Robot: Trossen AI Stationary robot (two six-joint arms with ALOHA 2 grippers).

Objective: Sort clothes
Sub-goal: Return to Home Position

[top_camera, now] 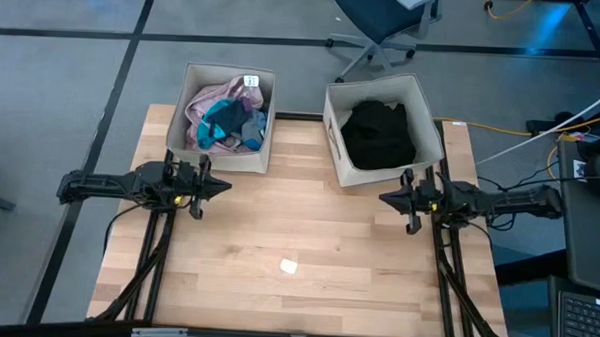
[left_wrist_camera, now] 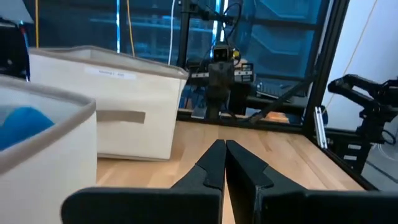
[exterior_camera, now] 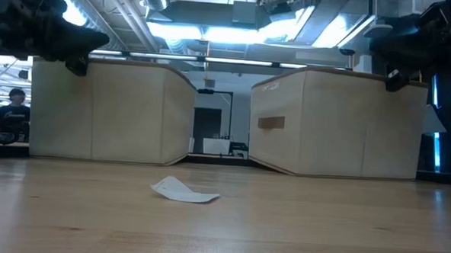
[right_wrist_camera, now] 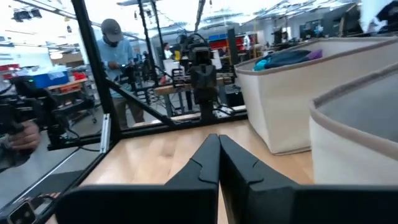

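The clothes lie in two beige bins at the table's far side. The left bin (top_camera: 225, 116) holds pink, teal and blue pieces (top_camera: 227, 119); the right bin (top_camera: 381, 128) holds black clothes (top_camera: 379, 134). My left gripper (top_camera: 227, 186) hovers level over the table's left side, in front of the left bin, shut with nothing in it; the left wrist view shows its fingers (left_wrist_camera: 224, 163) closed together. My right gripper (top_camera: 382, 198) hovers level at the right side, in front of the right bin, shut with nothing in it (right_wrist_camera: 217, 158).
A small white paper tag (top_camera: 290, 266) lies on the bare wood near the table's middle, toward the near edge. Another tag (top_camera: 250, 82) sits on the left bin's clothes. An office chair (top_camera: 385, 16) stands beyond the table. People show in the room behind (right_wrist_camera: 118, 56).
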